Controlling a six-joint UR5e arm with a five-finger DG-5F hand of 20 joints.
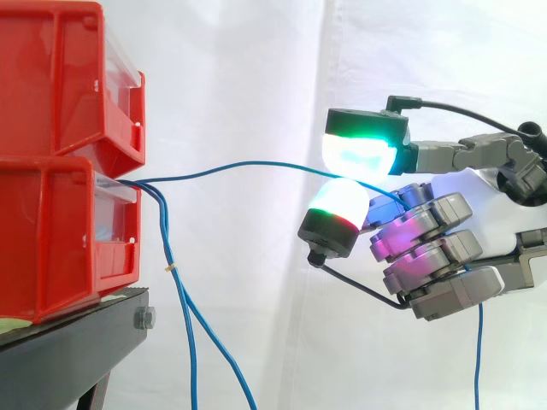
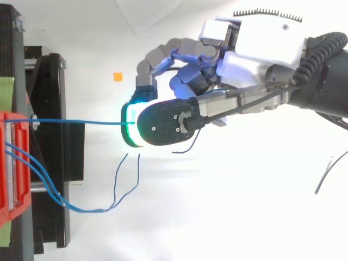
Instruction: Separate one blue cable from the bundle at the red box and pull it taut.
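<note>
Pinching a single thin blue cable (image 1: pixel 239 164) between two glowing pads (image 1: pixel 363 154), your hand (image 1: pixel 432 260) has its other fingers curled toward the palm, so nothing else is caught in the grip. The upper pad, glowing green and white, sits just above the lower one and the cable runs between them. That hold is what lets you draw this one strand away from the box.

The cable comes out of the front of the lower red plastic bin (image 1: pixel 51 248), which sits under a second red bin (image 1: pixel 51 85) on a black metal stand (image 1: pixel 77 346). In the side view the strand arcs gently instead of running straight, so I judge it separated but not quite taut. Seen from above, it looks nearly straight. The other blue cables (image 1: pixel 184 329) hang down from the same opening, gathered by a small pale tie (image 1: pixel 171 267), well apart from the hand.

Some things you can't confirm. The glow washes out the line where the pads meet, so how firmly the cable is clamped is unclear. Past the pads the cable disappears among the curled fingers. A blue length (image 1: pixel 479 359) drops below the hand at the right, and I cannot tell whether it is this cable's free end. The inside of the bin, where the cables start, is hidden.
</note>
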